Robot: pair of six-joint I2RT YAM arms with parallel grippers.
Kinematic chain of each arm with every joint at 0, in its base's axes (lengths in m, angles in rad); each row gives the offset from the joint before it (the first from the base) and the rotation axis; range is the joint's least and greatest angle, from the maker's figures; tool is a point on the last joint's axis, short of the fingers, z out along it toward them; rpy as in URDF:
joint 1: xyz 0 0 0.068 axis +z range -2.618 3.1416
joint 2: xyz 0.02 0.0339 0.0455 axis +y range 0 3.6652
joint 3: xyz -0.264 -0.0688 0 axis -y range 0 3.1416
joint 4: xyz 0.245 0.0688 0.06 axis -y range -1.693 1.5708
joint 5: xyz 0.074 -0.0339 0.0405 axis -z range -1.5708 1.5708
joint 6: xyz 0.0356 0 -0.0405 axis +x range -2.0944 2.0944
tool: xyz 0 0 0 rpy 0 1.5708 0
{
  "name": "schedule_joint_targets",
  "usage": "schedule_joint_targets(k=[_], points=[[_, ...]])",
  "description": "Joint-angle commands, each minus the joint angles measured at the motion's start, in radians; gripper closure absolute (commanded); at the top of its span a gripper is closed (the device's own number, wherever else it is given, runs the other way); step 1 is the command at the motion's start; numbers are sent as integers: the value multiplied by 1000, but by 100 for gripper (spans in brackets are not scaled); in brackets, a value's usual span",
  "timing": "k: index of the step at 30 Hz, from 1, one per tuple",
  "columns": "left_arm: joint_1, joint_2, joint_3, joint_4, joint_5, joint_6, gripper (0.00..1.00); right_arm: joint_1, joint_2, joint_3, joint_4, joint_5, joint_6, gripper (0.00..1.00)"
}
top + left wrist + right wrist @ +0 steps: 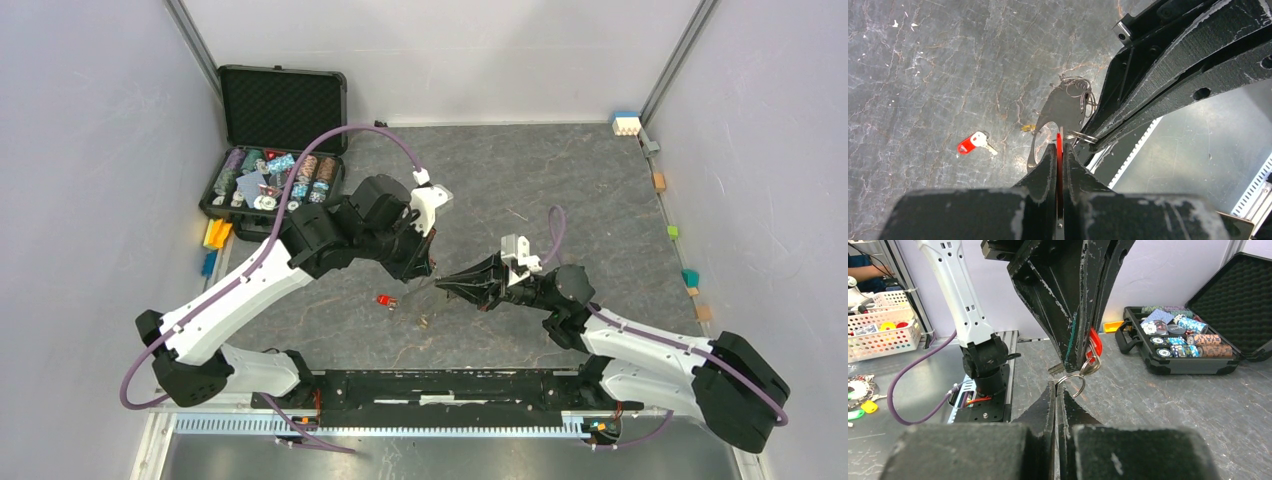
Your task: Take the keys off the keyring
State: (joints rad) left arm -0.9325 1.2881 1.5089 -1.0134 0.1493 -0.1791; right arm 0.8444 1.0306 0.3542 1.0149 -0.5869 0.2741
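My left gripper [1059, 148] is shut on the red head of a key [1059, 142], held above the table. My right gripper [1056, 385] is shut on a small silver ring [1074, 380] that links to that red key [1094, 346]. The two grippers meet tip to tip in the top view, left [428, 268] and right [443, 284]. The dark grey keyring strap [1062, 112] shows just beyond my left fingertips, with more silver rings [1076, 86] at its far end. A loose red key [971, 144] lies on the table to the left [385, 300]. A small gold key [1027, 128] lies by the strap.
An open black case [281, 112] of poker chips [1182, 336] stands at the back left. Yellow and blue blocks [214, 240] lie beside it. Small coloured blocks [672, 232] line the right wall. The black base rail [450, 385] runs along the near edge.
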Motion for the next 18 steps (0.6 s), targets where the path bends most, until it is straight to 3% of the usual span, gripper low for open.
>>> schedule_joint_targets(k=[1, 18], points=[[18, -22, -8, 75, -37, -15, 98, 8, -42, -18, 59, -53, -25, 100], [18, 38, -44, 69, 137, 17, 98, 13, -112, -152, 359, -22, -177, 100]])
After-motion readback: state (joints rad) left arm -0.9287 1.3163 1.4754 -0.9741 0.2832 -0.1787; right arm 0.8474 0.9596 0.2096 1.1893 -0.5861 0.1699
